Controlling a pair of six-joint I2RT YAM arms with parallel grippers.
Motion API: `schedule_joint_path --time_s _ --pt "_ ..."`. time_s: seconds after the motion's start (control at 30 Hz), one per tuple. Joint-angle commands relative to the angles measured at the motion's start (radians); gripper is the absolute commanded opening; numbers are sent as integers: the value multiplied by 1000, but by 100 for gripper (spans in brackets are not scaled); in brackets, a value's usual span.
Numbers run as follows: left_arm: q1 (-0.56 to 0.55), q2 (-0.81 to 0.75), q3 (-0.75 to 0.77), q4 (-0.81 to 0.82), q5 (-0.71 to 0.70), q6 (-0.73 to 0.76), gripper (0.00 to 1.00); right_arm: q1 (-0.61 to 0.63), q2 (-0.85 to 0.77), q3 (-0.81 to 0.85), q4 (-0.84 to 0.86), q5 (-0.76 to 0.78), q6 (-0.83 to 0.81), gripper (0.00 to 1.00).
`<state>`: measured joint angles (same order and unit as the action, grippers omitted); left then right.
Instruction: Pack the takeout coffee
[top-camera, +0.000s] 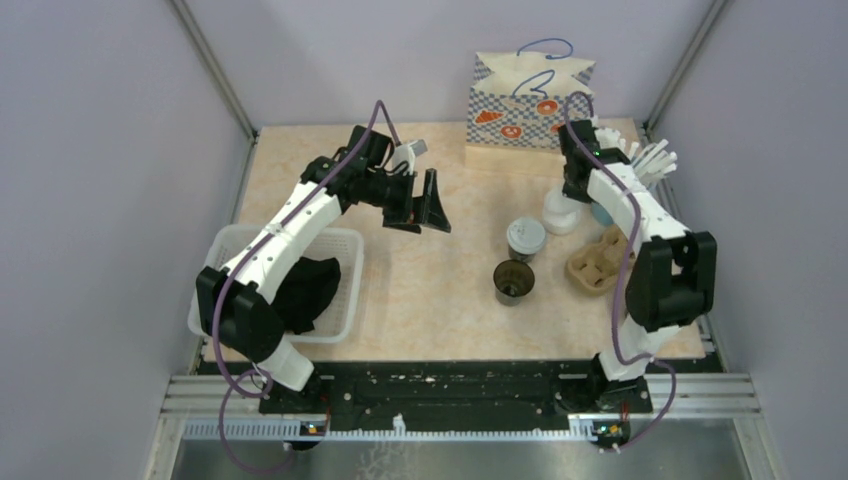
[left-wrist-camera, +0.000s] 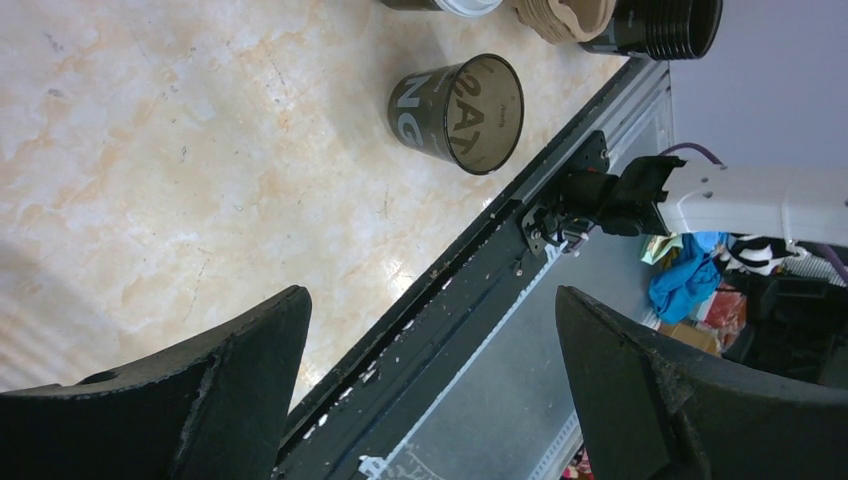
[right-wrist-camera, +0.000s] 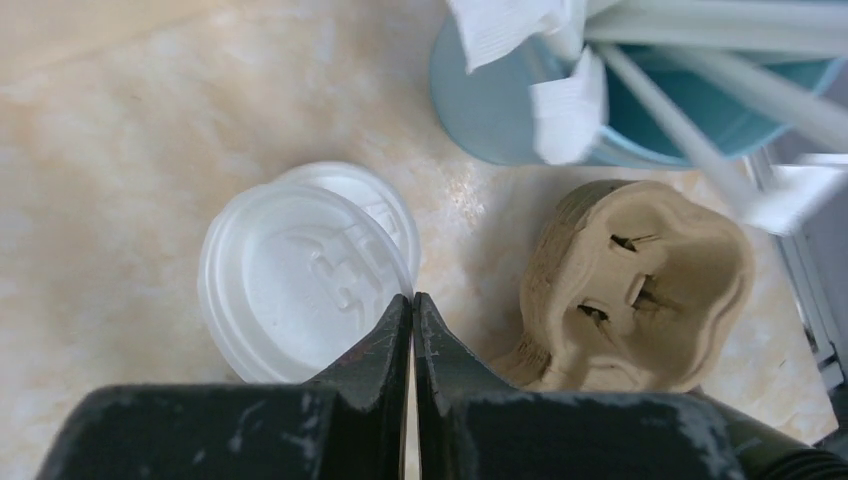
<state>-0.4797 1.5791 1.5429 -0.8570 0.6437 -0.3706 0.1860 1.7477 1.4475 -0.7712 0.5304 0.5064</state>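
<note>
The right tool is clenched, its tips met at the near rim of the white lids; the upper lid's rim is caught. The lift is already under way, and the rise should be kept straight, clear of the cardboard carrier just beside. The lidded cup is seen upright on the surface nearby, between the lids and the lidless cup. The left tool is held released, well apart.
</note>
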Motion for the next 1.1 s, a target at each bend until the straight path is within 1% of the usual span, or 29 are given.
schedule_joint_path --time_s 0.0,0.1,0.17,0.23,0.27,0.33,0.43,0.5,0.57,0.67,0.7,0.77,0.9,1.0,1.07 --pt "-5 -51 41 33 -29 -74 98 19 -210 52 67 -21 -110 0" --pt "-4 -55 45 93 -2 -175 98 31 -324 49 92 -115 -173 0" --pt "-7 -39 80 151 44 -264 98 55 -394 53 102 -254 -235 0" --pt "-32 -6 148 167 20 -332 98 126 -445 60 97 -337 -267 0" --pt "-44 17 212 141 -18 -347 98 174 -459 70 81 -355 -270 0" --pt "-64 66 317 40 -134 -343 94 281 -466 91 41 -310 -258 0" --pt "-91 132 445 -88 -241 -308 88 411 -463 93 19 -261 -219 0" --pt "-116 158 503 -151 -314 -283 82 475 -452 92 14 -231 -200 0" --pt "-148 171 537 -210 -419 -261 79 521 -440 91 15 -219 -187 0" --pt "-174 176 539 -269 -525 -244 71 568 -431 97 30 -217 -170 0" --pt "-186 174 535 -280 -556 -238 70 578 -425 104 28 -216 -167 0" --pt "-195 166 514 -283 -571 -228 67 594 -415 116 22 -211 -162 0" --pt "-197 154 478 -261 -557 -232 51 612 -405 130 10 -204 -163 0" --pt "-197 149 478 -262 -568 -231 45 623 -399 134 2 -199 -167 0" --pt "-197 147 476 -269 -575 -227 44 629 -395 132 -4 -194 -170 0"
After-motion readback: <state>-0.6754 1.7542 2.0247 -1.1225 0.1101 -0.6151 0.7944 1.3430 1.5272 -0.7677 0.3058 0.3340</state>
